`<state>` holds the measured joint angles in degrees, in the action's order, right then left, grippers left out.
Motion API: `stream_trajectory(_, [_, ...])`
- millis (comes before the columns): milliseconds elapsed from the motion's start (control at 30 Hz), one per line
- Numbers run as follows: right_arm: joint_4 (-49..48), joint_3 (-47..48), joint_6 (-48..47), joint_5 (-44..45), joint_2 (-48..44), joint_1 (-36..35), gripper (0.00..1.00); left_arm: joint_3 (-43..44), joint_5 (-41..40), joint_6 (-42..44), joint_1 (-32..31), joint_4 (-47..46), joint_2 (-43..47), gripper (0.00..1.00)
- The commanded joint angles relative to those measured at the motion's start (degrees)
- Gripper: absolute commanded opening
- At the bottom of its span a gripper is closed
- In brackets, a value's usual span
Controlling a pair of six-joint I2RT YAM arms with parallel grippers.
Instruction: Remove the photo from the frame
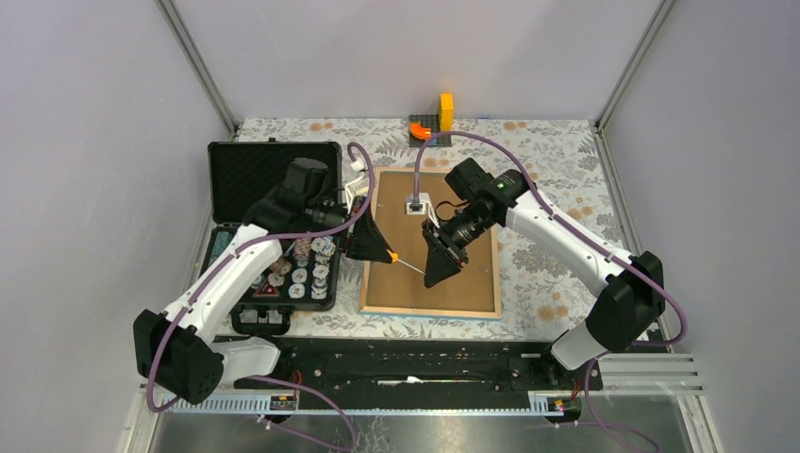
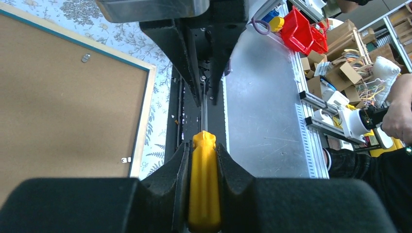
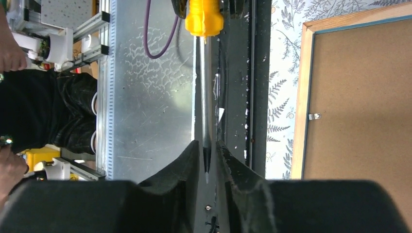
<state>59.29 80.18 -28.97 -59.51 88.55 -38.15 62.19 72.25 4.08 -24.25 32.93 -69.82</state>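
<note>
The frame lies face down on the flowered cloth, its brown back up, with small metal clips at the rim. The photo is hidden under that back. A yellow-handled screwdriver spans the space between both grippers above the frame. My left gripper is shut on the yellow handle. My right gripper is slightly open around the tip of the thin metal shaft, and the handle points away from it.
An open black foam-lined case with several small parts stands left of the frame. An orange and yellow block sits at the back edge. A black rail runs along the near edge. A person's hand shows beyond the table.
</note>
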Motion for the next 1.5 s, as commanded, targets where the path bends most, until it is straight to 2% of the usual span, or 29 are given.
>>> stream_trajectory(0, [1.5, 2.9, 0.7, -0.1, 0.0, -0.4, 0.54, -0.1, -1.6, 0.4, 0.1, -2.7, 2.1, 0.00])
stream_trajectory(67, [1.9, 4.1, 0.9, 0.2, 0.8, 1.0, 0.80, 0.4, -6.6, -0.6, 0.1, -2.7, 2.0, 0.00])
stream_trajectory(133, [1.3, 4.5, 0.9, -1.1, 1.4, 4.2, 0.91, 1.5, -11.5, 0.1, 0.5, -1.3, 1.4, 0.00])
stream_trajectory(233, [-3.4, 4.5, 5.3, -1.0, 2.4, 11.0, 0.94, 3.3, -21.7, 0.4, 1.0, -0.2, 0.0, 0.00])
stream_trajectory(300, [-9.4, 3.0, 11.0, 2.6, 2.2, 15.5, 0.95, 4.5, -29.9, 0.2, 1.0, -0.2, -1.1, 0.00])
stream_trajectory(400, [-20.5, -1.2, 19.5, 13.5, 0.2, 20.2, 0.96, 6.2, -41.5, 1.5, 1.0, -0.2, -3.4, 0.00])
stream_trajectory(500, [-30.6, -6.2, 24.3, 28.4, -1.8, 20.7, 1.00, 8.5, -49.7, 6.4, 1.0, 0.1, -6.7, 0.00])
stream_trajectory(567, [-31.9, -6.6, 23.7, 36.0, -0.5, 21.1, 1.00, 10.3, -54.5, 9.0, 0.9, -0.1, -9.3, 0.00])
stream_trajectory(667, [-32.9, -5.3, 24.1, 42.9, 3.7, 23.4, 1.00, 12.8, -59.0, 12.6, 0.6, -0.2, -13.0, 0.00])
stream_trajectory(833, [-37.3, -5.0, 25.6, 46.7, 8.7, 27.9, 1.00, 14.5, -59.1, 17.5, 0.4, -1.1, -16.8, 0.00])
stream_trajectory(1133, [-41.6, -4.5, 30.8, 51.3, 16.2, 28.5, 1.00, 20.7, -61.4, 23.1, 0.1, -1.0, -24.1, 0.00])
stream_trajectory(1367, [-45.7, -7.6, 31.9, 52.9, 16.5, 28.5, 0.99, 24.7, -63.5, 25.8, -1.3, -0.5, -29.2, 0.00])
stream_trajectory(1467, [-46.9, -8.3, 33.2, 52.8, 17.0, 28.5, 0.95, 26.3, -65.0, 26.2, -2.0, 0.1, -30.8, 0.00])
